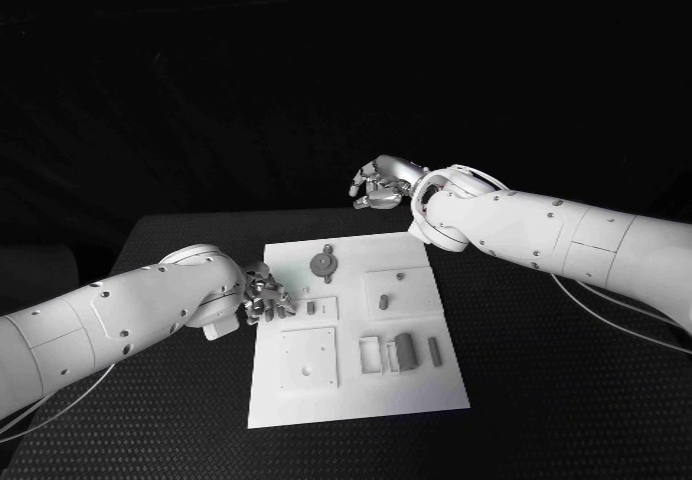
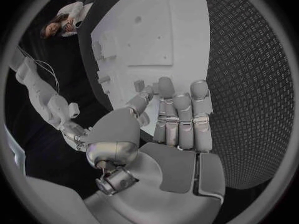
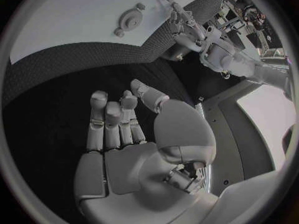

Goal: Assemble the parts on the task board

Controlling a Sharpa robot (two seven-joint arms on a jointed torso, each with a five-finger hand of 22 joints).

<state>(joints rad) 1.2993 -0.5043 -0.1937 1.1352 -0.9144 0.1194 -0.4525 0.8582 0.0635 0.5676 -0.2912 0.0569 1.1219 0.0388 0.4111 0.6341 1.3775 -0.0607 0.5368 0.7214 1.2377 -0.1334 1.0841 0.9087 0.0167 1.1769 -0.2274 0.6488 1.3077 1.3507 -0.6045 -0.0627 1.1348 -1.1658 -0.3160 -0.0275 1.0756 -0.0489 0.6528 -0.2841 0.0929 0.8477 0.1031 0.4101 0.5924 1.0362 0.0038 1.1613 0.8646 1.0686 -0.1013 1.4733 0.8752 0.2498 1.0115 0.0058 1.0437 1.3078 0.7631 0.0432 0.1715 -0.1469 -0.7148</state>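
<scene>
Left hand (image 1: 264, 296): sits at the left edge of the task board (image 1: 353, 400), fingers closed on a small part.
Right hand (image 1: 381, 186): raised beyond the board's far edge, well apart from it, fingers partly curled, empty.
Parts (image 1: 404, 350): grey pieces lie on the board, a round one (image 1: 326, 264) near the far edge.

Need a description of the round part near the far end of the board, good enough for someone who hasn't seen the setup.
Find the white task board in the middle of the black table. Near its far edge, left of centre, lies the round part, a grey disc with a small tab sticking out on two opposite sides. The other parts on the board are straight bars and blocks; this is the only circular one.
</scene>
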